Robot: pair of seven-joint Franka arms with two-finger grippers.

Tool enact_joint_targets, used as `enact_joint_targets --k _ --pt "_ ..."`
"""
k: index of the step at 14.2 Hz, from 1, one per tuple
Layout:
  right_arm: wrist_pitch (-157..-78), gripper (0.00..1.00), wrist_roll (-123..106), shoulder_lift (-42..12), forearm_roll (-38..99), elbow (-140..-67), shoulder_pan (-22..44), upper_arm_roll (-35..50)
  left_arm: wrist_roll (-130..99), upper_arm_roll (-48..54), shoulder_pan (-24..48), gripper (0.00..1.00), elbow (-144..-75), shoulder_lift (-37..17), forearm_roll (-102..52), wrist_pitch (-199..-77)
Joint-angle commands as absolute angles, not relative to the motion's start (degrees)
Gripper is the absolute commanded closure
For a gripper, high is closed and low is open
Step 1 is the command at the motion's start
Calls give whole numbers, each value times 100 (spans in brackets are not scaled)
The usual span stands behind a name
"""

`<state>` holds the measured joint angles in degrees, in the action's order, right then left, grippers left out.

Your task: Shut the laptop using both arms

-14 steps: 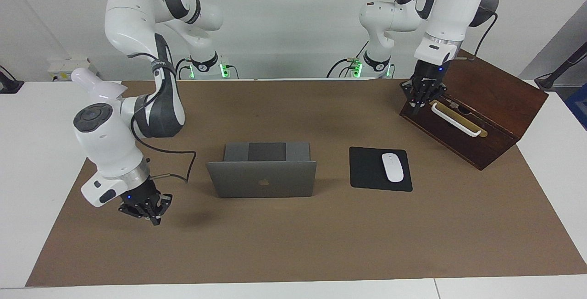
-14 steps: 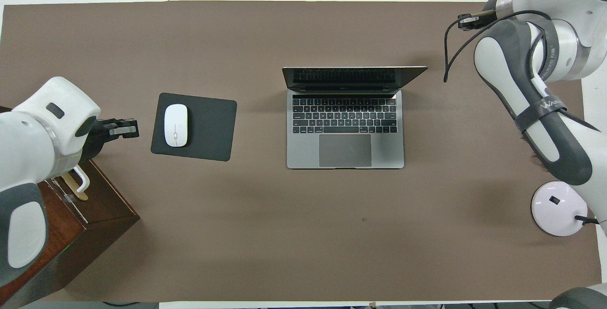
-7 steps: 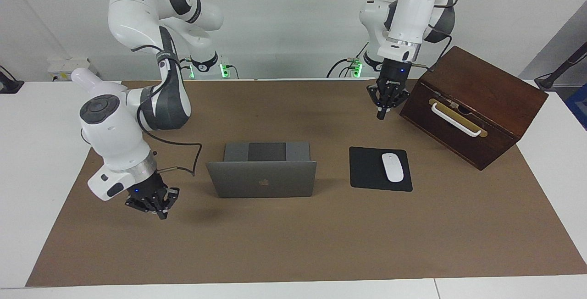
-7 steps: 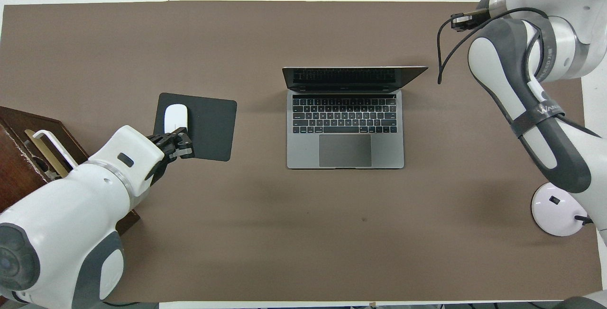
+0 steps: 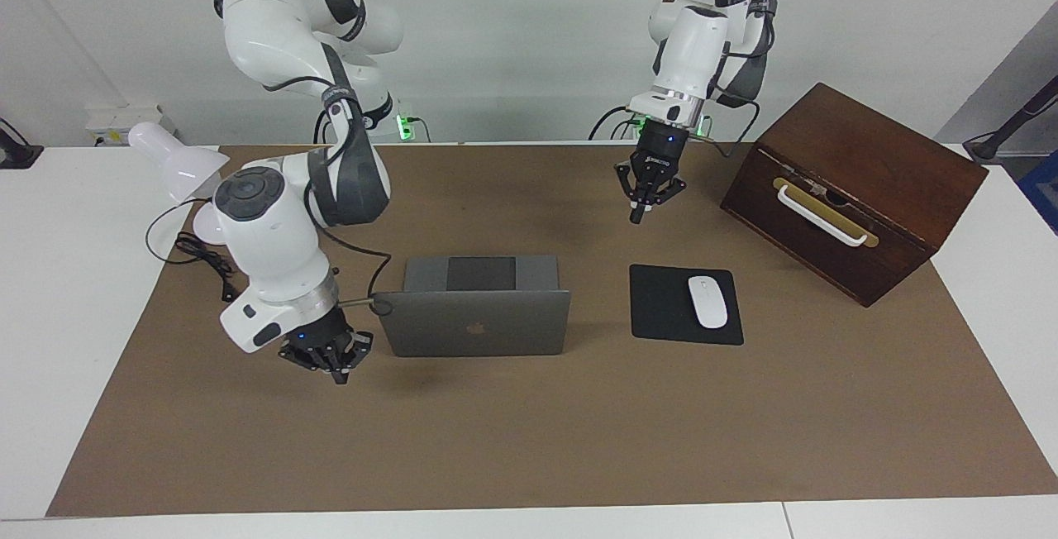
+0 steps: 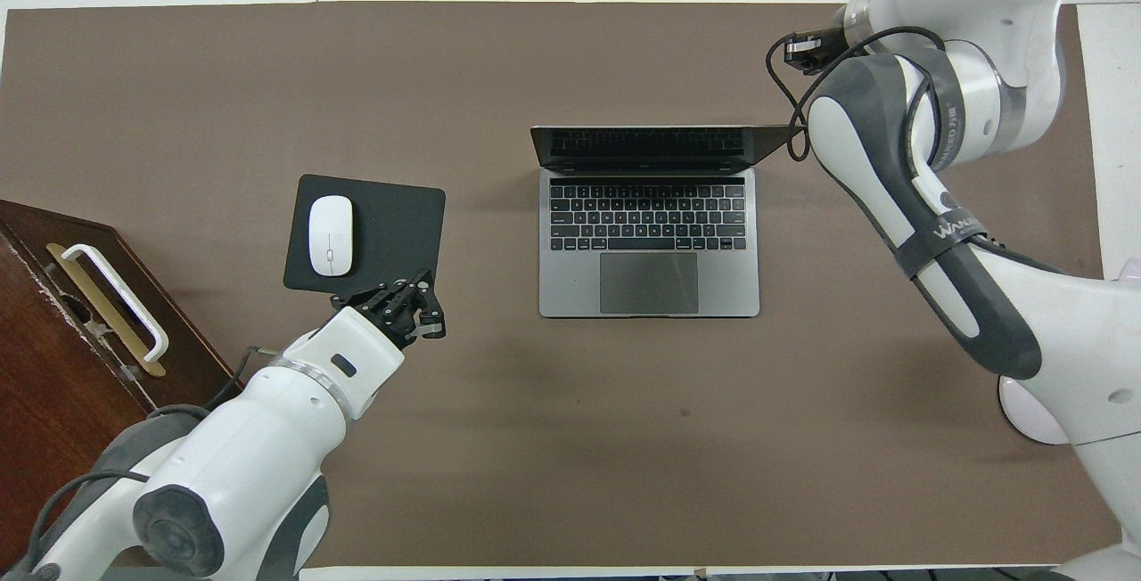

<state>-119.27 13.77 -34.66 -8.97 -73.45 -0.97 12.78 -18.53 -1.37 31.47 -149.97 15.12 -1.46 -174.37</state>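
Both of my grippers are moving toward the laptop (image 5: 471,307). Brown matting (image 5: 529,440) is covering the white table (image 5: 50,274). Left gripper (image 5: 647,202) is hanging over bare mat nearer the robots than the mouse pad (image 5: 661,307); right gripper (image 5: 326,357) is hovering beside the upright lid. Finger state: both shut. The laptop is sitting open, mid-table.

Sitting on the brown table mat (image 5: 529,440) are one open laptop (image 5: 478,321), one black mouse pad (image 5: 665,307), one white mouse (image 5: 707,301) and one dark wooden box (image 5: 860,183). Two white robot arms are working, one left gripper (image 5: 649,202) and one right gripper (image 5: 329,361).
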Motion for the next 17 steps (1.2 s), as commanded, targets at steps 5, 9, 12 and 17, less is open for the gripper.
enact_joint_targets --k 5,9,12,17 --pt "-11725 100 2241 -3384 -1037 -7339 246 1266 -1890 -228 3840 100 -14994 124 -167 -19335" --pt "-11742 100 2347 -3384 -1037 -7339 316 1266 -1854 -237 4069 100 -14740 -377 -167 -19547" --pt "-11742 100 2627 -3384 -1037 -7339 465 1274 -1828 -246 4262 100 -14599 -658 -167 -19582" --pt "-11743 100 2988 -3384 -1037 -7339 738 1292 -1775 -255 4447 100 -14317 -1274 -167 -19854"
